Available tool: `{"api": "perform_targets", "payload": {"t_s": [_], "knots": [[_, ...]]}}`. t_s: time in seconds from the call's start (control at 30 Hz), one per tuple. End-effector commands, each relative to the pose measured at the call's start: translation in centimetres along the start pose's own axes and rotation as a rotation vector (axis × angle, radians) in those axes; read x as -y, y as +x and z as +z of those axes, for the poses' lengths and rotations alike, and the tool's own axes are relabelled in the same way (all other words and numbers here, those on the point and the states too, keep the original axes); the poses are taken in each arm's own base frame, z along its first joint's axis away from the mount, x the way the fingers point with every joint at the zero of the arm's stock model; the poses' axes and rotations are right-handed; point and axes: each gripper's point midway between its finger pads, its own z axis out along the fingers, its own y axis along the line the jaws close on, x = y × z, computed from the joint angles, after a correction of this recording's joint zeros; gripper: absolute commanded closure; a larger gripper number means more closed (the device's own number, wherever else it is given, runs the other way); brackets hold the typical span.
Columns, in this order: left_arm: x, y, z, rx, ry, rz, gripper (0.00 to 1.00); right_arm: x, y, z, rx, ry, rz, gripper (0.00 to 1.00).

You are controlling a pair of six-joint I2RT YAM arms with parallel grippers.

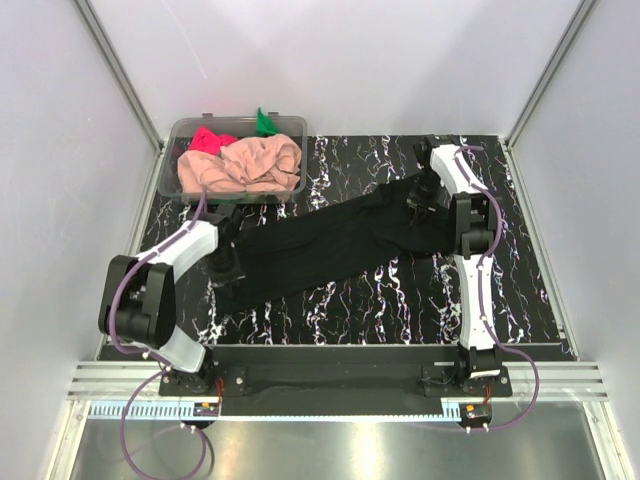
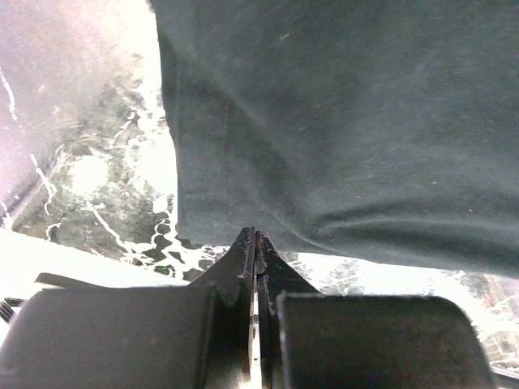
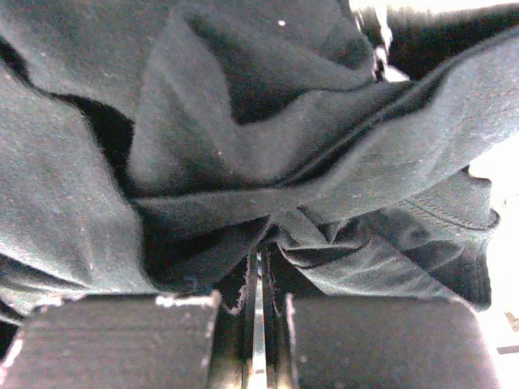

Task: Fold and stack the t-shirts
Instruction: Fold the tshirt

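The large black t-shirt (image 1: 330, 245) is stretched across the black marbled table between my two grippers. My left gripper (image 1: 228, 262) is shut just over its lower left hem (image 2: 243, 219). My right gripper (image 1: 425, 205) is shut on a bunched fold of the shirt (image 3: 268, 219) at its right end; the cloth fills the right wrist view. The peach-pink t-shirt (image 1: 245, 165), the bright pink-red t-shirt (image 1: 208, 138) and the green t-shirt (image 1: 265, 122) lie crumpled in the clear plastic tub (image 1: 175, 150) at the back left.
The marbled tabletop (image 1: 400, 300) shows in front of the black shirt and at the back right (image 1: 350, 160). White walls enclose the cell on three sides. The arm bases stand on a rail (image 1: 330, 375) at the near edge.
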Motion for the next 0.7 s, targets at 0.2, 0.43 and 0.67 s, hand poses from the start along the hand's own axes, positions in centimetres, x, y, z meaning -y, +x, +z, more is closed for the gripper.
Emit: {"api": "perform_targets", "payload": {"t_s": [0.2,0.43,0.67], "knots": [[2.3,-0.1,-2.0,0.076,0.015,0.086,1.00,-1.0,-3.6,-0.1,0.079,-0.041,-0.003,1.00],[3.2,-2.5,-3.5,0.135,0.011,0.095,1.00,-1.9,-3.5,-1.1,0.073,-0.094,-0.018,1.00],[2.6,-5.5,-3.3,0.127,-0.037,0.067,1.00,-1.5,-2.6,-4.2,0.122,-0.135,-0.011,1.00]]}}
